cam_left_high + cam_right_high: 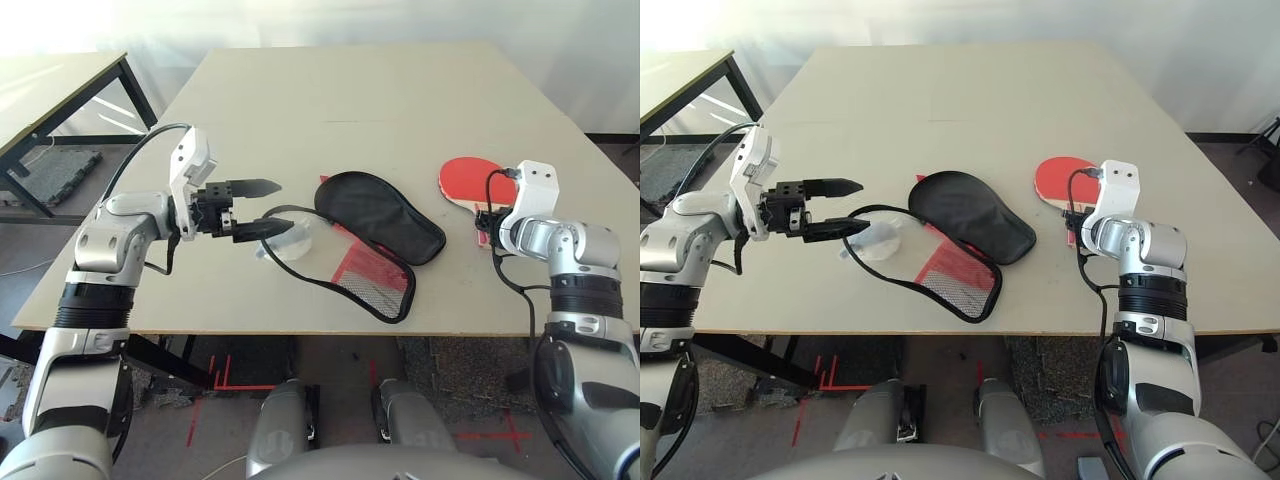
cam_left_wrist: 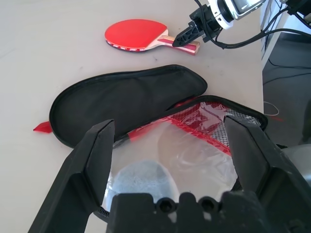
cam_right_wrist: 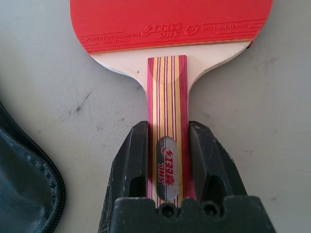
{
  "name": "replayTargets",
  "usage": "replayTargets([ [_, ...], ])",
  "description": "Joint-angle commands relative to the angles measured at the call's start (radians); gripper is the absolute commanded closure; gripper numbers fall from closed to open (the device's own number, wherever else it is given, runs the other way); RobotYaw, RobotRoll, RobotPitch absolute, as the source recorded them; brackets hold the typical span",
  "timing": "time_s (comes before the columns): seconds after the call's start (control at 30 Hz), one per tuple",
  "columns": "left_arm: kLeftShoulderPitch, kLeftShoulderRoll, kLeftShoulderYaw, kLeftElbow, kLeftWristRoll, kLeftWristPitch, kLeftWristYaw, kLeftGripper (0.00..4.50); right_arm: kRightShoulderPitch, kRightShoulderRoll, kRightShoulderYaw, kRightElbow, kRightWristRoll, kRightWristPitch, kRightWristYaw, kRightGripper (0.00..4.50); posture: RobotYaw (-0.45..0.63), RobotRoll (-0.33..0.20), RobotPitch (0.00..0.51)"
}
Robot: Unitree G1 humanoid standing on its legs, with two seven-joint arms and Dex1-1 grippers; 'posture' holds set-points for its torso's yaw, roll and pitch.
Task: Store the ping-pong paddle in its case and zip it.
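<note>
Paddle gripped by its handle, case lying open alongside.

The red rubber-faced, wooden-handled ping-pong paddle (image 3: 167, 73), flat on the table, is clamped by the right gripper (image 3: 167, 165); the unzipped black-and-red fabric case (image 1: 375, 235) lies leftward, beside the spread-fingered, empty left gripper (image 1: 250, 208).

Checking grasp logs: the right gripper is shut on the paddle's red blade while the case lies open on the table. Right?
Not quite. The right gripper is shut on the ping-pong paddle by its striped wooden handle, not the red blade, as the right wrist view shows. The case does lie open on the table.
</note>
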Motion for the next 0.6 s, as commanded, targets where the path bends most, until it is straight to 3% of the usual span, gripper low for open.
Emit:
replayTargets([
  [0.03,-0.007,-0.007,-0.021,-0.016,-0.006,0.005,-0.009,0.00,-0.002,-0.023,-0.005,-0.108,0.021,0.019,0.034,3.42,-0.04,0.000,0.037],
  [0.4,-0.001,-0.012,-0.035,-0.014,-0.007,0.007,-0.012,0.00,0.021,-0.071,0.173,-0.456,0.146,0.229,0.242,3.42,-0.05,0.000,0.047],
  [0.6,0.008,-0.022,-0.036,-0.022,-0.005,0.002,-0.006,0.00,0.017,-0.063,0.304,-0.464,0.155,0.250,0.300,3.42,-0.05,0.000,0.043],
])
